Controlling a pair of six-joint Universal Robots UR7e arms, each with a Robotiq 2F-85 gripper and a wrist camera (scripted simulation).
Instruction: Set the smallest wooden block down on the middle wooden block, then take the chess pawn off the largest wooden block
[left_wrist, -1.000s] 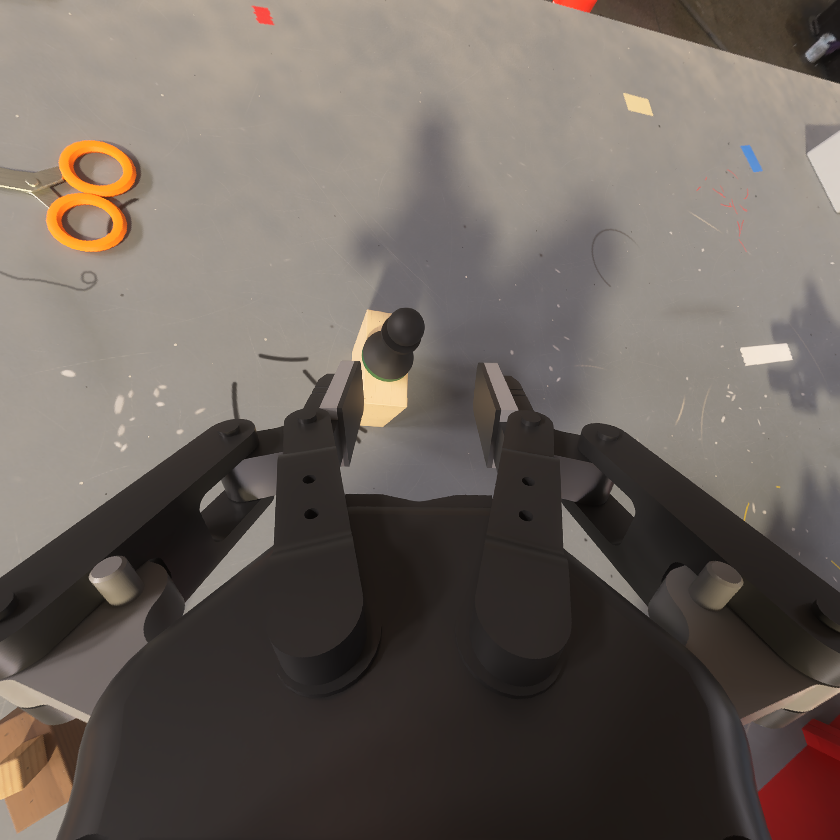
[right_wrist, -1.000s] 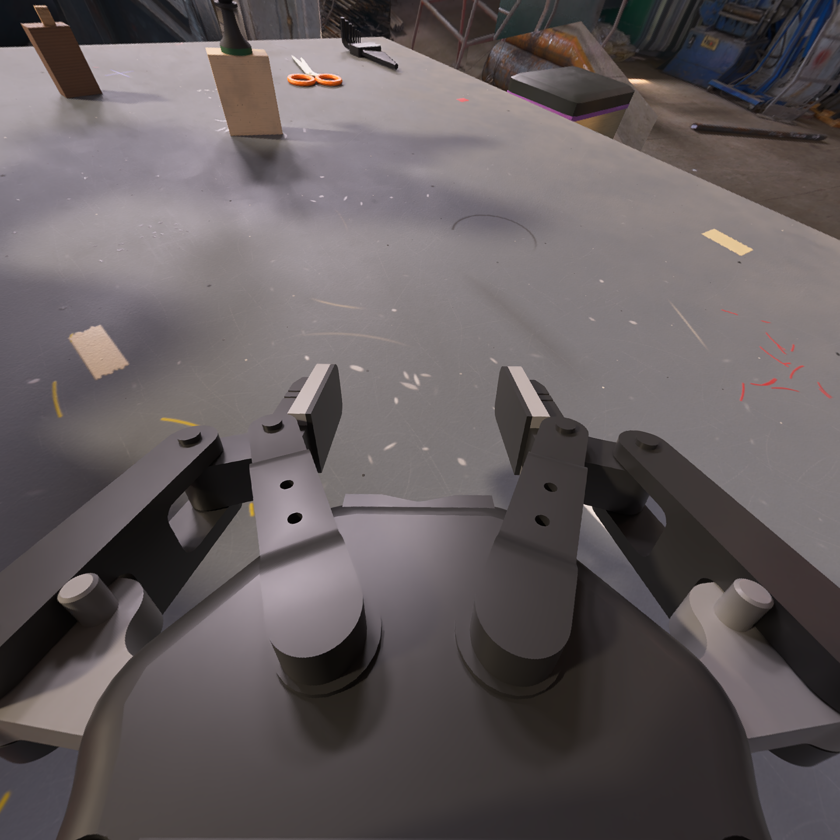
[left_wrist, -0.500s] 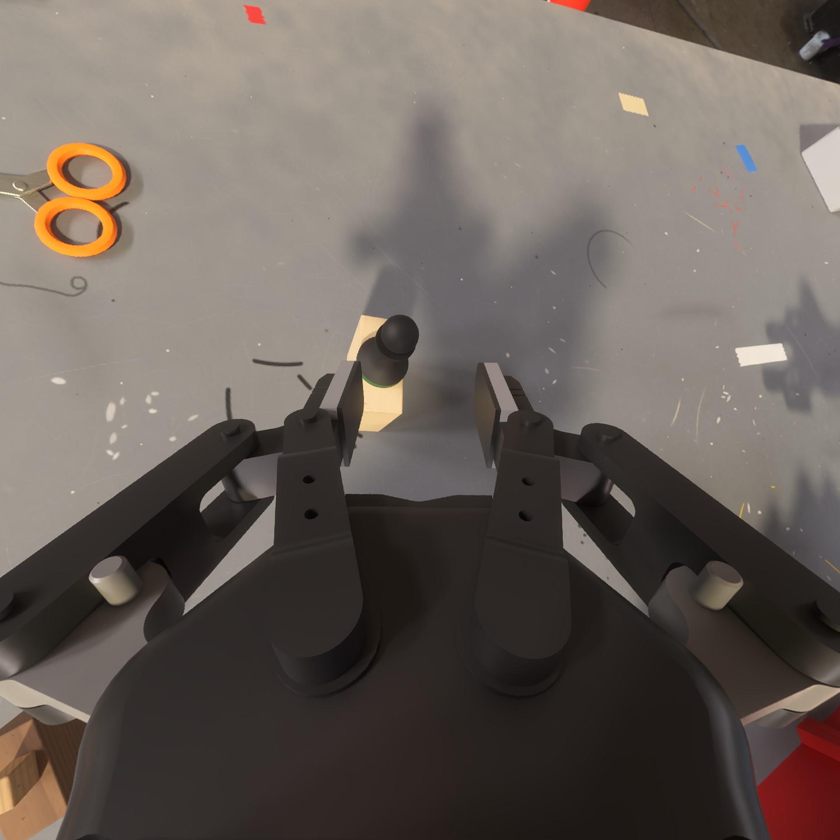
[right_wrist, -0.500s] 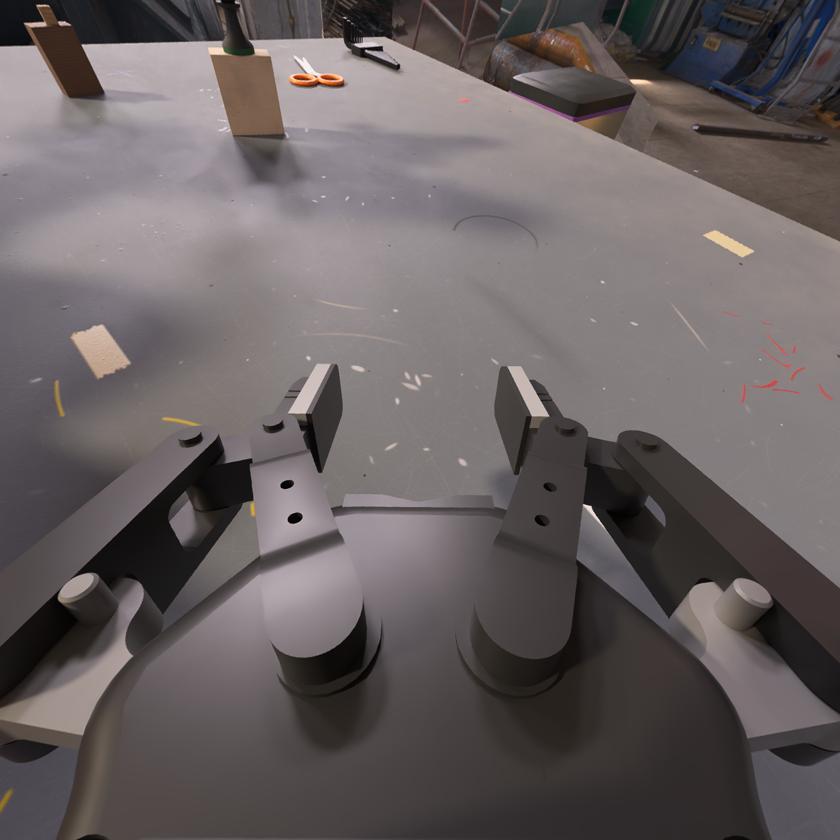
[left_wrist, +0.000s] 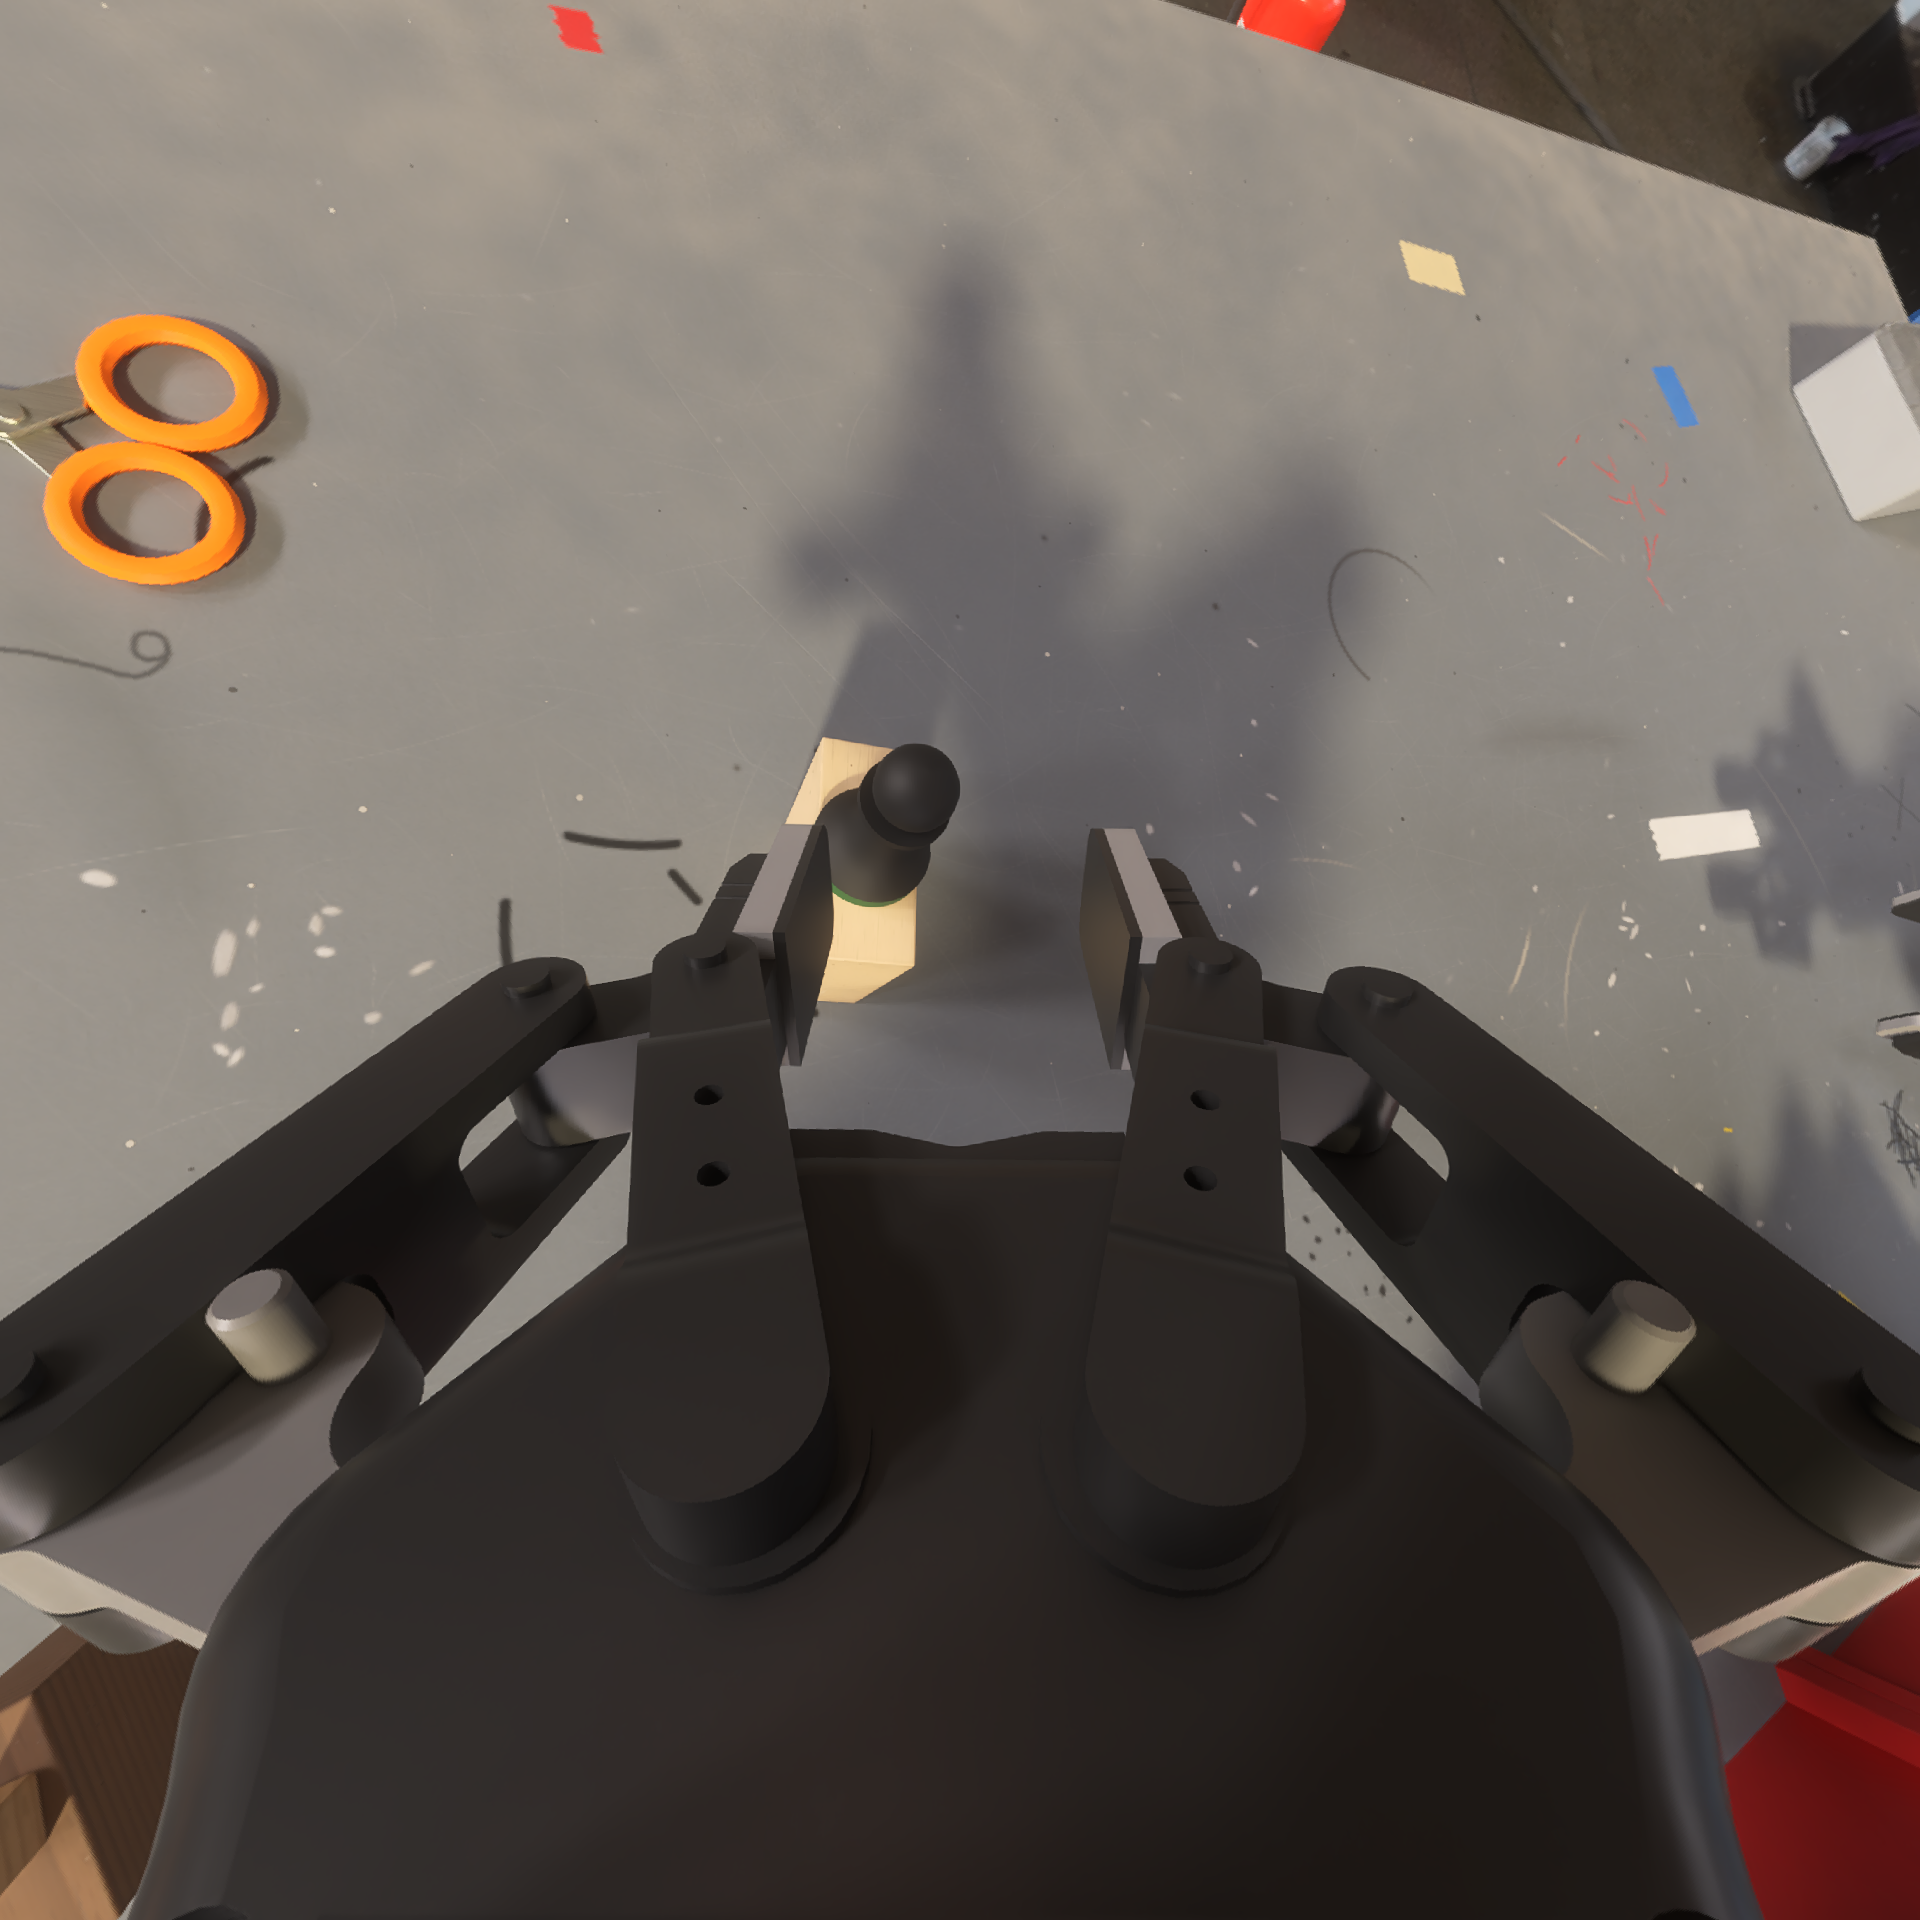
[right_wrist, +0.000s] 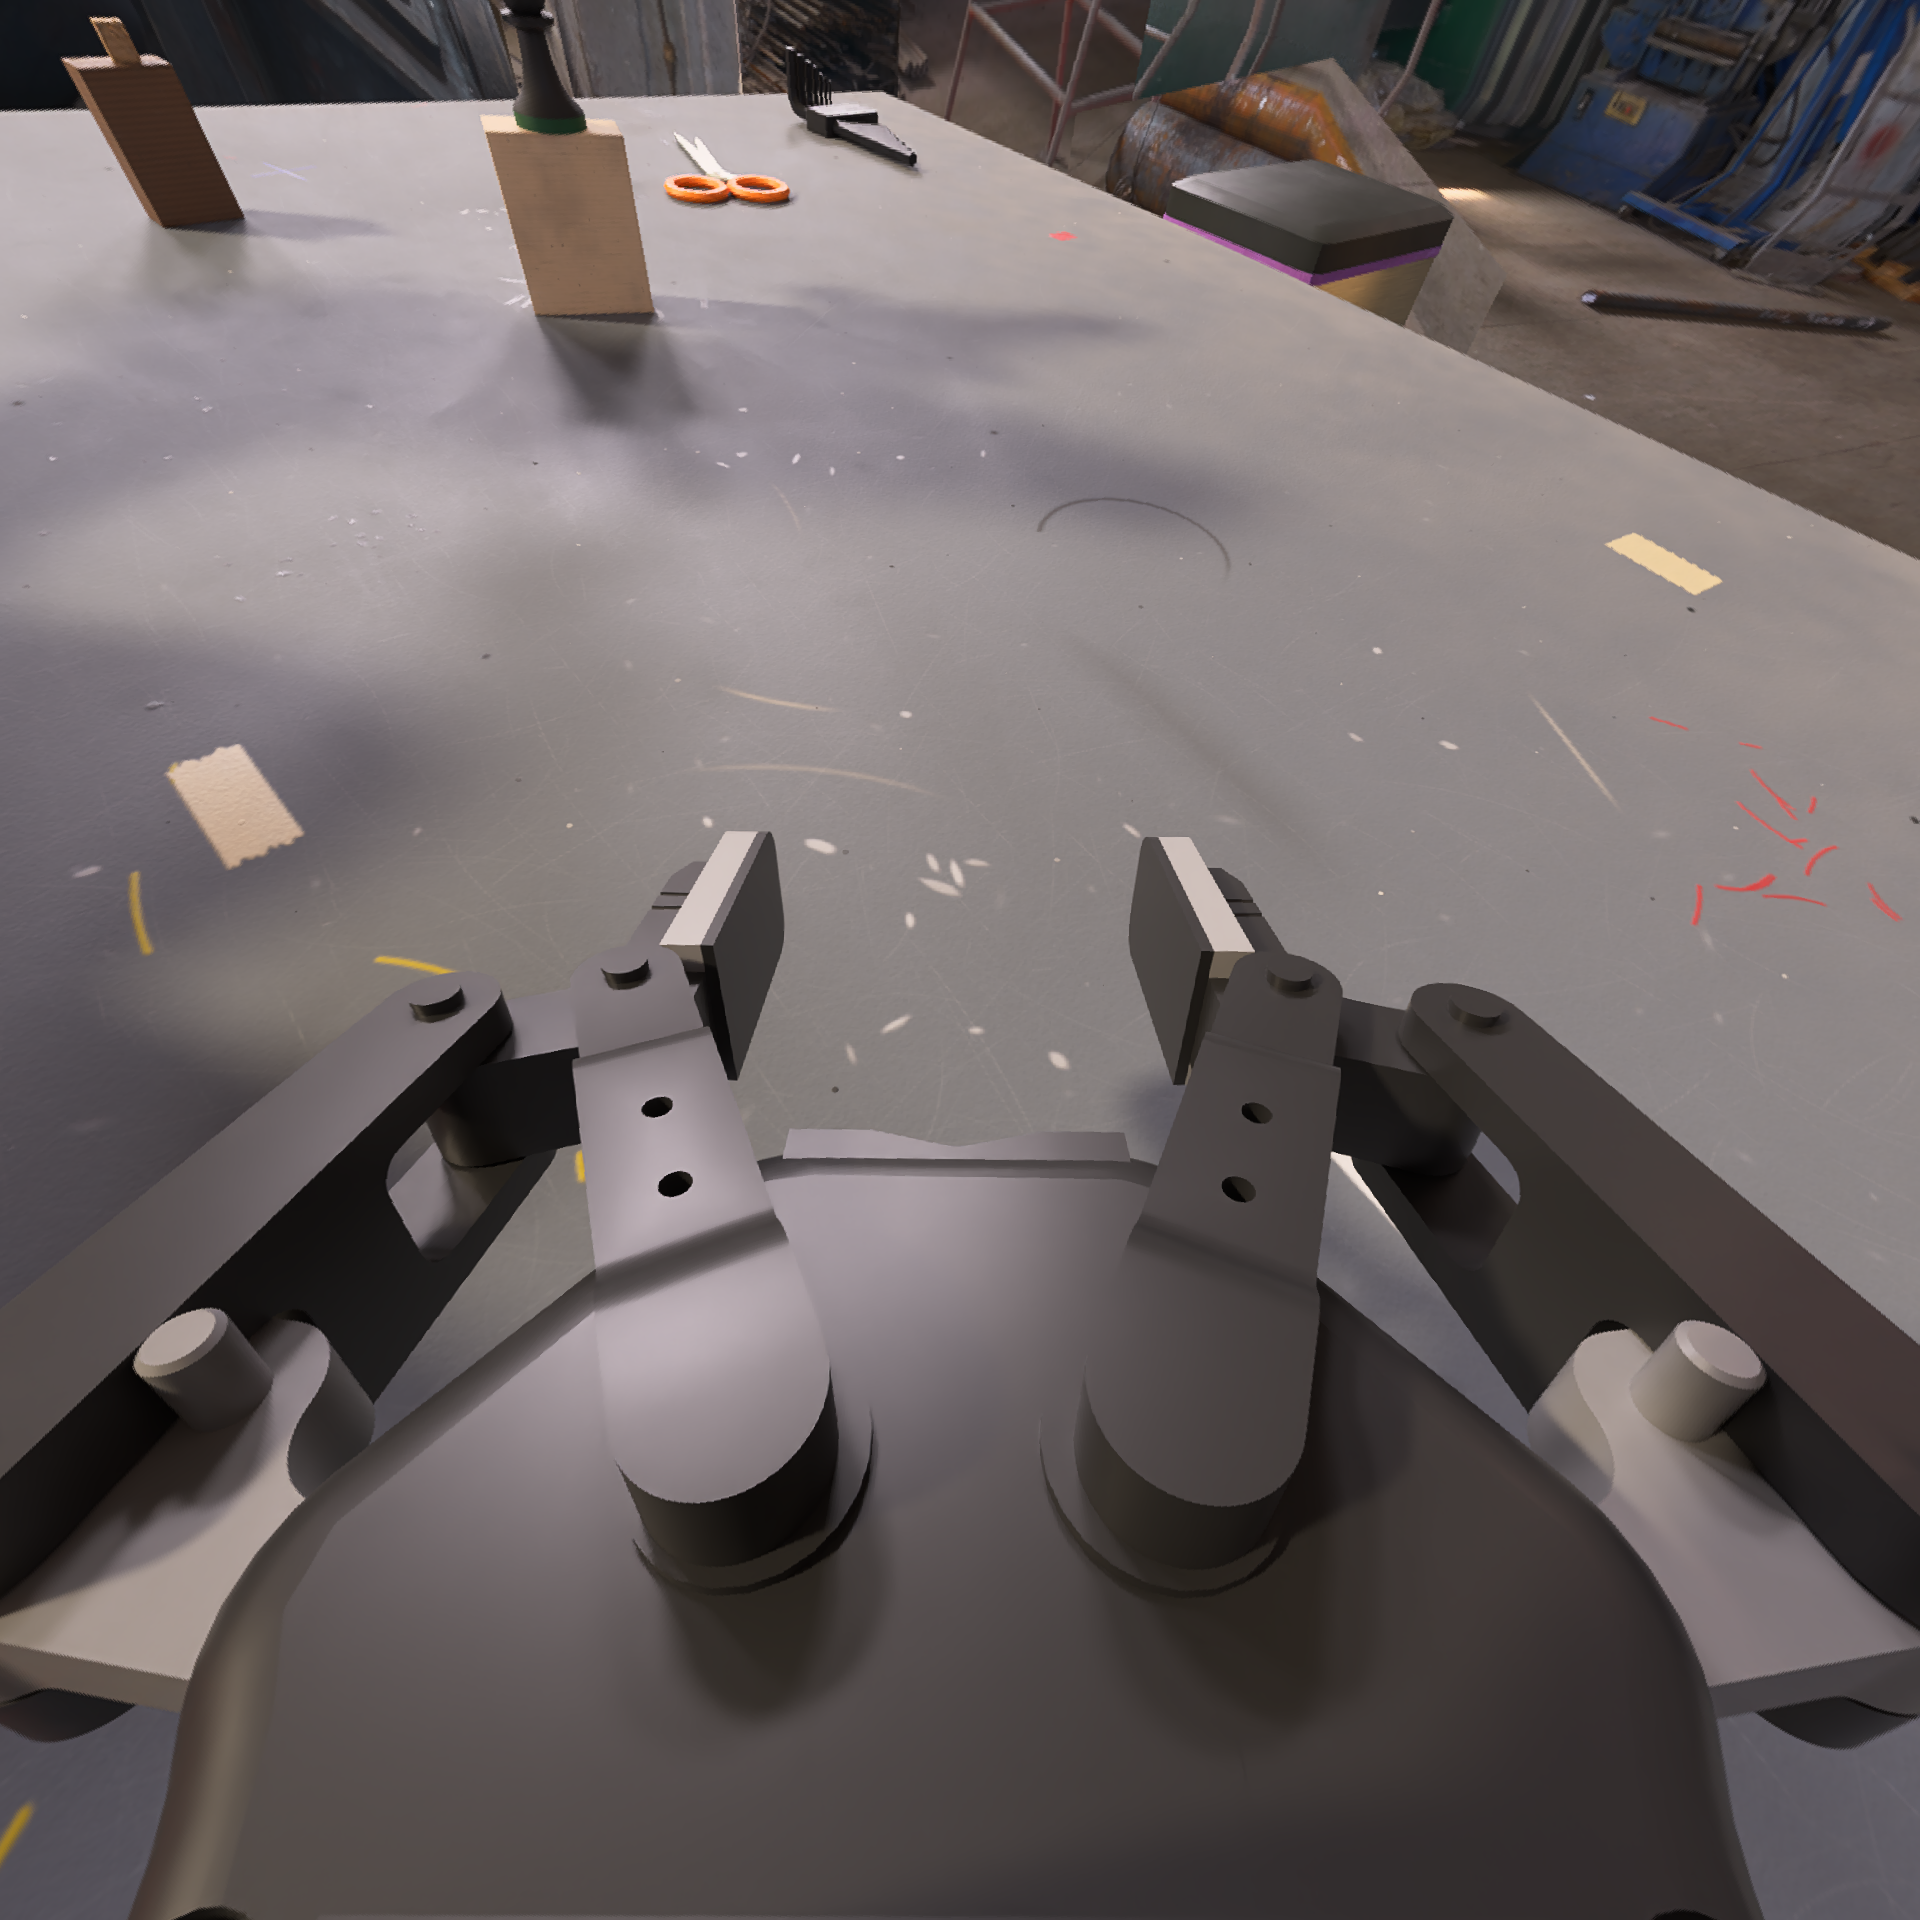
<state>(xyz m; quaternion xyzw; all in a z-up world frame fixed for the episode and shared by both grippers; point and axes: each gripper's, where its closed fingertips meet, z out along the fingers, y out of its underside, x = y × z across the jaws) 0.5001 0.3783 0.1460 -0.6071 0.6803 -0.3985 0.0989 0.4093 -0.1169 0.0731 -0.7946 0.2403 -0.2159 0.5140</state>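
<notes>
In the left wrist view a black chess pawn (left_wrist: 896, 823) with a green base stands on the pale largest wooden block (left_wrist: 862, 951). My left gripper (left_wrist: 956, 935) is open and empty above them, with the pawn just inside its left finger (left_wrist: 795, 914). In the right wrist view the same pawn (right_wrist: 540, 73) and pale block (right_wrist: 569, 218) stand far off at the upper left. A brown middle block (right_wrist: 156, 151) stands farther left with the smallest block (right_wrist: 116, 40) on top of it. My right gripper (right_wrist: 951, 935) is open and empty over bare table.
Orange-handled scissors (left_wrist: 145, 447) lie at the left, and also show far off in the right wrist view (right_wrist: 727, 185). A white box (left_wrist: 1865, 426) sits at the right table edge. A black comb-like tool (right_wrist: 852, 114) lies at the far edge. A dark-topped box (right_wrist: 1309, 223) stands beyond the table.
The pawn and pale block have shifted slightly left and down between my left fingers as the left gripper moved. The right gripper has barely moved.
</notes>
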